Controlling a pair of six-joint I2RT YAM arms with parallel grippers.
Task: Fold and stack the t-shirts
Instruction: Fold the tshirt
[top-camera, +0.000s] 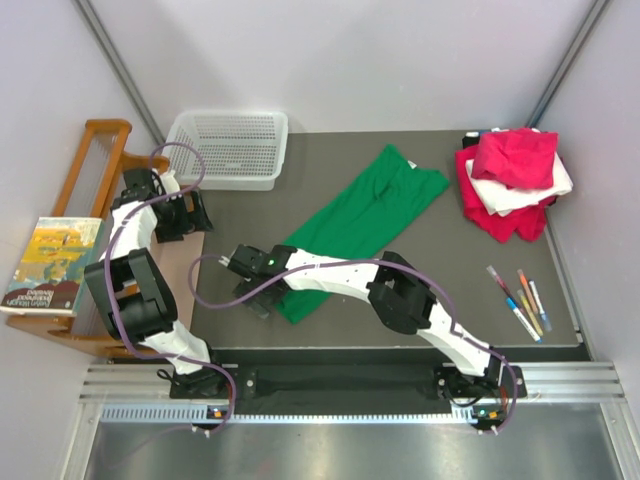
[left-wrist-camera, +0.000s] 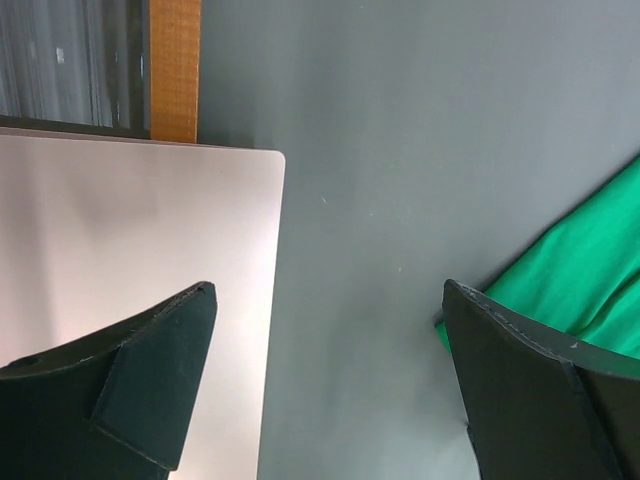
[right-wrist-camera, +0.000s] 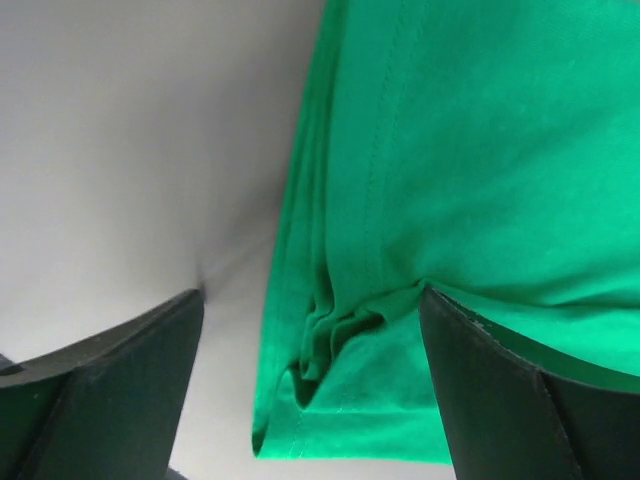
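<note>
A bright green t-shirt (top-camera: 365, 215), folded into a long strip, lies diagonally on the dark mat. My right gripper (top-camera: 260, 292) is at its near-left end. In the right wrist view the gripper (right-wrist-camera: 310, 294) is open, with the bunched hem corner of the green shirt (right-wrist-camera: 450, 150) between the jaws; the right finger (right-wrist-camera: 500, 380) rests on the cloth. A pile of magenta-pink (top-camera: 515, 155), white (top-camera: 520, 195) and red (top-camera: 500, 222) shirts lies at the back right. My left gripper (top-camera: 195, 215) is open and empty (left-wrist-camera: 328, 290) over the mat's left edge, with the green shirt (left-wrist-camera: 570, 280) to its right.
A white mesh basket (top-camera: 230, 150) stands at the back left. A wooden rack (top-camera: 95, 165) and a book (top-camera: 55, 265) are on the far left beside a pale board (left-wrist-camera: 130, 230). Several markers (top-camera: 520, 300) lie at the near right.
</note>
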